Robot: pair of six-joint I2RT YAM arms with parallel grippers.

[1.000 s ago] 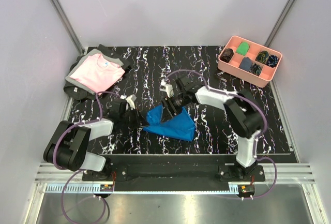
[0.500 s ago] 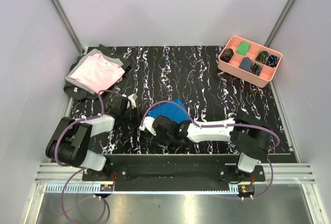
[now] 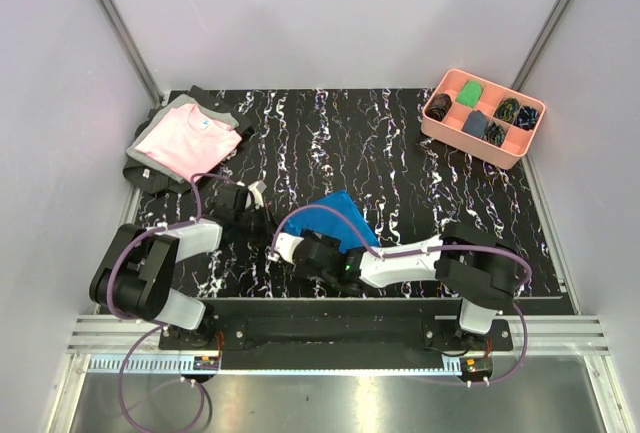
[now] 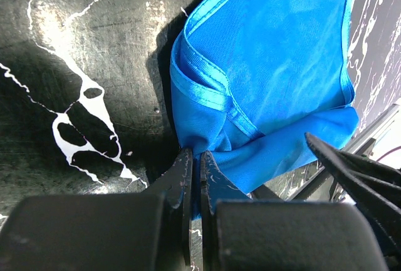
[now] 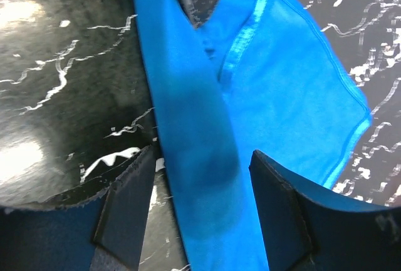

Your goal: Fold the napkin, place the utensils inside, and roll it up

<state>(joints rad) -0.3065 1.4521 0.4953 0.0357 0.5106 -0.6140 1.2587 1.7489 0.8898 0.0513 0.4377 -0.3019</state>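
Several bundles (image 3: 470, 90) in tray (image 3: 465, 143) (far right) | left hand (image 4: 195, 155) pinching napkin (image 4: 276, 46) — right hand (image 5: 202, 158) spread, astride it

Right wrist turned, fingers (image 5: 128, 202) now straddling the napkin (image 3: 340, 215), napkin bunched smaller

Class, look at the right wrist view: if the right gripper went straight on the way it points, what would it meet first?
The blue napkin: a folded band of it lies between the open fingers of the right gripper. Depth is unclear.
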